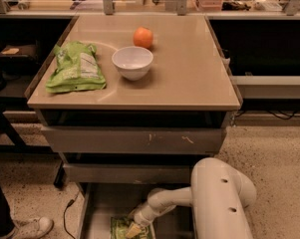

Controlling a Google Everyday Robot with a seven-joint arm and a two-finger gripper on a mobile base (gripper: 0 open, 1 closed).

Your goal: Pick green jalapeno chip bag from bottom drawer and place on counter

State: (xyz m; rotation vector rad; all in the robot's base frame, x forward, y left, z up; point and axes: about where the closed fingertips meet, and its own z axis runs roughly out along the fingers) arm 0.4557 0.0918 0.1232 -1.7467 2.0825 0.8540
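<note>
The bottom drawer (102, 208) is pulled open below the two upper drawers. The green jalapeno chip bag (120, 228) lies on its floor near the lower image edge, partly cut off. My gripper (133, 230) reaches down from the white arm (209, 193) and sits on the bag's right part. The beige counter (189, 78) spreads above.
On the counter lie a lime-green bag with a white panel (75, 68), a white bowl (132, 62) and an orange (143, 37). A person's shoe (32, 228) is on the floor at the lower left. A cable (67, 213) hangs by the drawer's left side.
</note>
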